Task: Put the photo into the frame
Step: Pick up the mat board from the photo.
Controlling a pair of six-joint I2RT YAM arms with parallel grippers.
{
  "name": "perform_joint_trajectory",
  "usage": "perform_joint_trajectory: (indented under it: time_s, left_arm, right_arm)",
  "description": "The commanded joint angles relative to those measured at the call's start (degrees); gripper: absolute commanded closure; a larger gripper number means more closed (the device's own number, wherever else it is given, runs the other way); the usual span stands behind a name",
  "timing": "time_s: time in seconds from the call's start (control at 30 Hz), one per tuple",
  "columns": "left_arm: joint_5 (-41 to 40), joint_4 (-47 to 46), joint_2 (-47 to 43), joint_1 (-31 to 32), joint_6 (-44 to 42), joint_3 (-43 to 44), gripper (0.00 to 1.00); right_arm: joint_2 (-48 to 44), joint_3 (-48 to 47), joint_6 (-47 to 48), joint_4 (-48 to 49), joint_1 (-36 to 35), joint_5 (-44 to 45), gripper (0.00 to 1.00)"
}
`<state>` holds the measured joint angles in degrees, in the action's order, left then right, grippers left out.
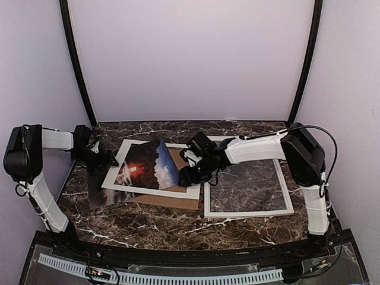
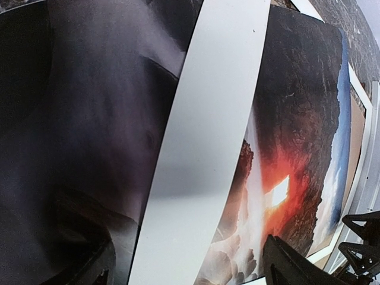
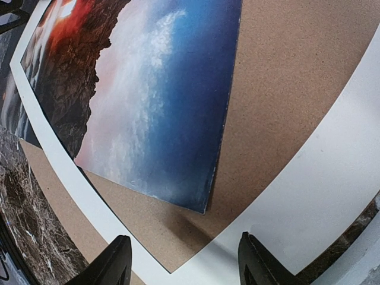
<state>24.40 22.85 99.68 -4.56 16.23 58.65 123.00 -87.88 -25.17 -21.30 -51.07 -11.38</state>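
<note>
The photo (image 1: 144, 167), a red sun over dark rocks under blue sky, lies tilted across a wide white mat board (image 1: 155, 191), on top of a brown backing board (image 1: 181, 201). The frame (image 1: 249, 212), with its thin white border, lies flat to the right and shows only marble inside. My left gripper (image 1: 110, 160) is open at the photo's left end; in the left wrist view its fingers straddle the mat's border (image 2: 202, 148) and the photo (image 2: 297, 178). My right gripper (image 1: 186, 176) is open just past the photo's blue corner (image 3: 148, 101), above the mat's inner corner (image 3: 320, 190).
The photo's dark left part (image 1: 104, 196) lies under the mat's left side, reaching toward the table's left edge. The brown backing (image 3: 285, 89) shows through the mat's window. Lilac walls close in the table at the back and sides.
</note>
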Motion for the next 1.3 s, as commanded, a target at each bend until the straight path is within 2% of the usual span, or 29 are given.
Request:
perform_joint_trajectory:
  time_s: [0.0, 0.4, 0.8, 1.07, 1.27]
  left_arm:
    - [2.78, 1.07, 1.04, 1.36, -0.99, -1.07, 0.12]
    - [9.12, -1.11, 2.09, 2.45, 0.19, -1.78, 0.16]
    - [16.10, -5.85, -1.64, 2.38, 0.81, -2.65, 0.17]
    - [14.99, -6.06, -1.33, 2.83, 1.07, -1.97, 0.19]
    - [10.66, -3.17, 0.42, 6.46, -0.38, 0.04, 0.21]
  right_arm:
    - [-0.02, 1.12, -0.10, -0.15, 0.09, -0.29, 0.38]
    - [0.42, 1.58, -0.24, 0.21, 0.09, -0.46, 0.39]
    - [1.56, 0.52, 0.40, -0.85, 0.09, -0.51, 0.39]
    - [2.21, 0.00, 0.65, -0.78, 0.09, -0.91, 0.38]
    - [2.35, 0.57, 0.56, -0.22, 0.09, -1.28, 0.39]
